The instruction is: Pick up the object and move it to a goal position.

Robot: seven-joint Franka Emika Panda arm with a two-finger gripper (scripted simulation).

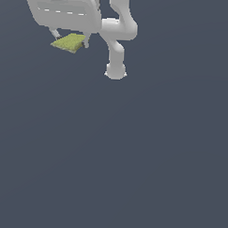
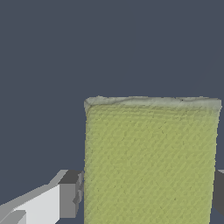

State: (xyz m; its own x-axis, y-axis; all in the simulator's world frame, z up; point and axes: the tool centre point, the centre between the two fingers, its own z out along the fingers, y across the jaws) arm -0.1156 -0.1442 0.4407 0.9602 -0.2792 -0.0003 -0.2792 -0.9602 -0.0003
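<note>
The object [image 1: 68, 43] is a small flat yellow-green block with a mottled surface, seen in the upper part of the exterior view's left. It sits right under the wide white hand of my gripper [image 1: 71, 39], between the two fingers. In the wrist view the object [image 2: 151, 162] fills the space between a grey finger pad [image 2: 71, 194] on one side and the other pad at the frame's edge. Both pads touch its long sides, so my gripper [image 2: 146, 197] is shut on it. I cannot tell how high the block is above the floor.
The white arm bends down to its base [image 1: 115, 71], just to the exterior view's right of the gripper. A plain dark grey floor [image 1: 132, 159] spreads across everything else in view. No goal marker shows.
</note>
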